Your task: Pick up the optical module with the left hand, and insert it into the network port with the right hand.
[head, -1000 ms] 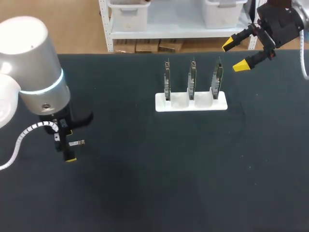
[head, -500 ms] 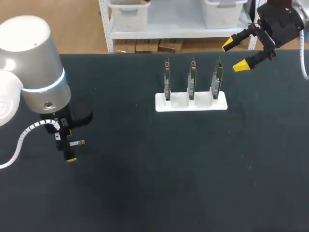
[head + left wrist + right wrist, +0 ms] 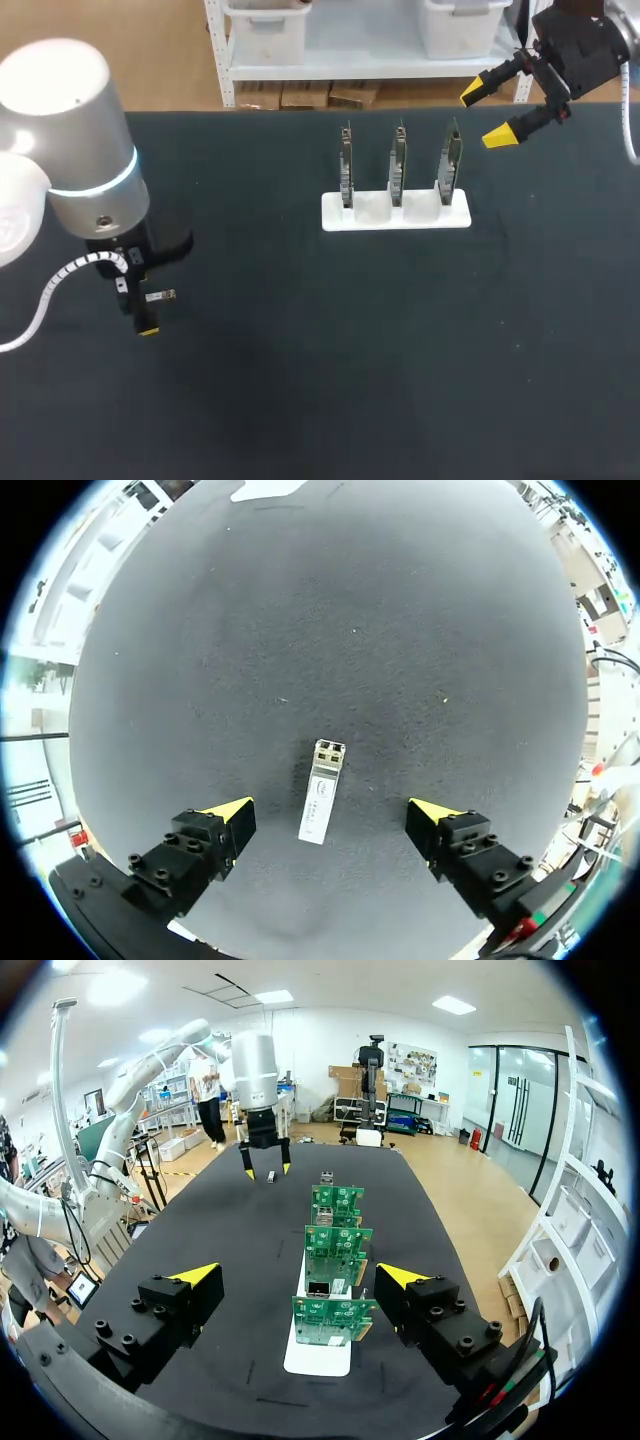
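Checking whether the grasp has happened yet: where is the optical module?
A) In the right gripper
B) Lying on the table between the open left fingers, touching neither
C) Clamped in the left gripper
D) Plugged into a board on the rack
B: the left wrist view shows the optical module flat on the table, inside the open left gripper with a gap to each finger.
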`<state>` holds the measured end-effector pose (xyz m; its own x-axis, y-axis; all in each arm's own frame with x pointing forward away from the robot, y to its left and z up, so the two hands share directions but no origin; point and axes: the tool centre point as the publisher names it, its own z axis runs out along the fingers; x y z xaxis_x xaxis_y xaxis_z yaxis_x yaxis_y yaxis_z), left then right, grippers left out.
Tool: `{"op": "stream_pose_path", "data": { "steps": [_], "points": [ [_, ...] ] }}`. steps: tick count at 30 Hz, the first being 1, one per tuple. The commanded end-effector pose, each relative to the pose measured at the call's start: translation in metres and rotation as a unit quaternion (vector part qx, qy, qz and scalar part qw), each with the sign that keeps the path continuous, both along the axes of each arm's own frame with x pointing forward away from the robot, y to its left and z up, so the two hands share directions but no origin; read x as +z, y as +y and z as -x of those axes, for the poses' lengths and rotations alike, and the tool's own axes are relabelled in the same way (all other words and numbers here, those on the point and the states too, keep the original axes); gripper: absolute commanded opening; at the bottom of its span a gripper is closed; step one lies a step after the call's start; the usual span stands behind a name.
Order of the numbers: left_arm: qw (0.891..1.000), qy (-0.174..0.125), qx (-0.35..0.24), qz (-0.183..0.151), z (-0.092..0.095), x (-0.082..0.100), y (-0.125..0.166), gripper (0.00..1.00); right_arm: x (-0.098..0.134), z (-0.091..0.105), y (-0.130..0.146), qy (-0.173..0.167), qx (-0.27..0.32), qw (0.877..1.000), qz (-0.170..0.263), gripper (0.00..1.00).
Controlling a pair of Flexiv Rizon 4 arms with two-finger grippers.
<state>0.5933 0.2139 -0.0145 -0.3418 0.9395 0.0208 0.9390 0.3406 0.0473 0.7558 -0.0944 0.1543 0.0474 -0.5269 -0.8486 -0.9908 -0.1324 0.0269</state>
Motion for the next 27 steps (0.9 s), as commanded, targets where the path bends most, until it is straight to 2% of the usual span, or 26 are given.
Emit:
{"op": "stream_pose_path", "data": {
  "steps": [1, 13, 14, 15, 16, 17, 18, 19, 27],
  "points": [
    [1.000, 0.000, 0.001, 0.000, 0.0016, -0.0020, -0.0014, 1.00, 0.0002, 0.0019, 0.0002, -0.001, -0.002, 1.000, 0.001, 1.00],
    [1.000, 0.004, 0.004, 0.002, 0.0068, -0.0026, -0.0036, 1.00, 0.0002, 0.0019, 0.0002, -0.001, -0.002, 1.000, 0.001, 1.00],
    [1.000, 0.004, 0.004, 0.002, 0.0068, -0.0027, -0.0036, 0.80, 0.0002, 0.0019, 0.0002, -0.001, -0.002, 1.000, 0.001, 1.00],
    [1.000, 0.004, 0.005, 0.002, 0.0066, -0.0028, -0.0035, 0.52, 0.0002, 0.0019, 0.0002, -0.001, -0.002, 1.000, 0.001, 1.00],
    [1.000, 0.004, 0.006, 0.002, 0.0063, -0.0028, -0.0032, 0.34, 0.0002, 0.0019, 0.0002, -0.001, -0.002, 1.000, 0.001, 1.00],
    [1.000, 0.004, 0.007, 0.002, 0.0059, -0.0027, -0.0029, 0.19, 0.0002, 0.0019, 0.0002, -0.001, -0.002, 1.000, 0.001, 1.00],
    [1.000, 0.003, 0.008, 0.002, 0.0055, -0.0025, -0.0027, 0.13, 0.0002, 0.0019, 0.0002, -0.001, -0.002, 1.000, 0.001, 1.00],
    [1.000, 0.002, 0.009, 0.002, 0.0051, -0.0023, -0.0024, 0.00, 0.0002, 0.0019, 0.0002, -0.001, -0.002, 1.000, 0.001, 1.00],
    [1.000, -0.001, 0.013, 0.000, 0.0016, -0.0012, -0.0017, 0.00, 0.0002, 0.0019, 0.0002, -0.001, -0.002, 1.000, 0.001, 1.00]
  ]
}}
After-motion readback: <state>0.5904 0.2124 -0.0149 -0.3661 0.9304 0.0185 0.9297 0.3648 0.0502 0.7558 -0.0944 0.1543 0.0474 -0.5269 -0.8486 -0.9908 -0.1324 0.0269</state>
